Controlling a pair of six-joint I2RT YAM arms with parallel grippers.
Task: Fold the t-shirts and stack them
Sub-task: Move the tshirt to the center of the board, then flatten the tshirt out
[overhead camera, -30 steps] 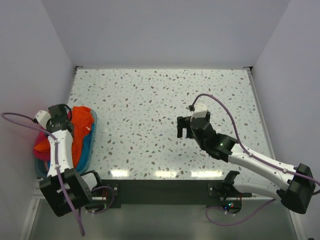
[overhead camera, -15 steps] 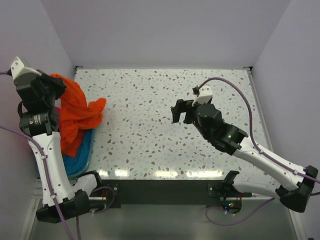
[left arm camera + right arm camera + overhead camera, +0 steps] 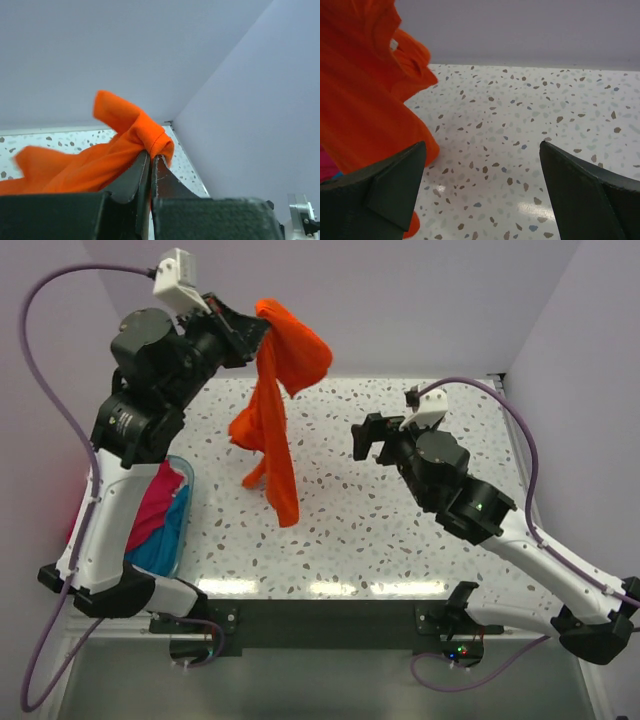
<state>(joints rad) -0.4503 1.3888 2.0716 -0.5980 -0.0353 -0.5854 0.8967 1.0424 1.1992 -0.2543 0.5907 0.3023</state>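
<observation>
The speckled surface (image 3: 420, 430) is the biggest thing before me, and I judge it is where the folding has to happen. That is why I hold the orange t-shirt (image 3: 272, 430) high over its left half and not down by the tub.

The shirt hangs in a long, twisted drape from one bunched fold at the top. Its lowest tail dangles toward the surface, but I cannot tell whether it touches. Held by a single point like this, it lets its own weight pull it out of a crumple (soft cloth will not show me its sleeves or hem any other way).

At the left edge sits the pale blue tub (image 3: 187, 502). The pink t-shirt (image 3: 150, 515) and the teal cloth (image 3: 165, 545) are heaped inside, waiting their turn, so the task is barely begun: nothing is folded and nothing is stacked.

My left claw (image 3: 250, 330) is clenched tight on that top fold, and the wrist view shows orange cloth pinched between the two closed fingers. My right claw (image 3: 372, 440) is spread wide and grasps nothing. It faces the hanging shirt from well apart, out over the middle of the surface. I keep it there, I think, so it can take a second corner and spread the shirt flat between both claws.
</observation>
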